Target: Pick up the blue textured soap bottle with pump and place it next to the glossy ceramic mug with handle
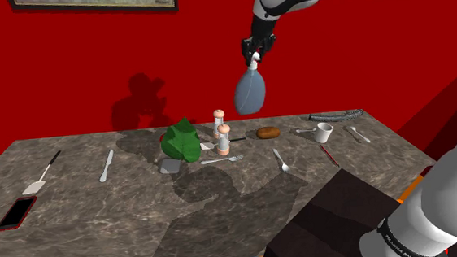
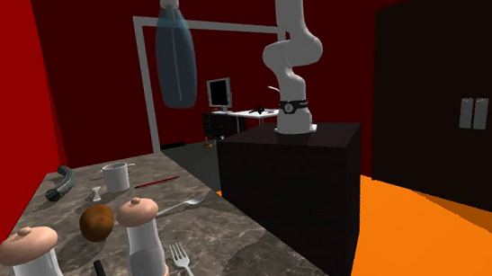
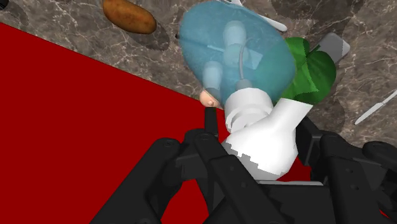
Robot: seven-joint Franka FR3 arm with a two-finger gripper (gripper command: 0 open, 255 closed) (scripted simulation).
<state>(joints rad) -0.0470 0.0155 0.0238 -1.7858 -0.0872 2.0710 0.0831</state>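
The blue soap bottle (image 1: 251, 91) hangs high in the air, well clear of the tabletop (image 1: 142, 210), in front of the red wall. Its long axis runs nearly straight down: white pump on top, rounded translucent body below. The gripper (image 1: 254, 57) has it from above, the black fingers (image 3: 210, 137) closed narrowly around the pump head, as the wrist view shows, with the body pointing away from the hand toward the tabletop. The pale mug (image 1: 324, 132) stands on the tabletop well below the bottle and off to the shoulder view's right, near the far edge. A brown potato (image 1: 268, 132) lies between the mug and the two shakers (image 1: 223, 138), almost under the bottle. The coming move therefore looks like a carry toward the shoulder view's right and then a descent, keeping the bottle upright so its base lands just beside the mug without knocking it.
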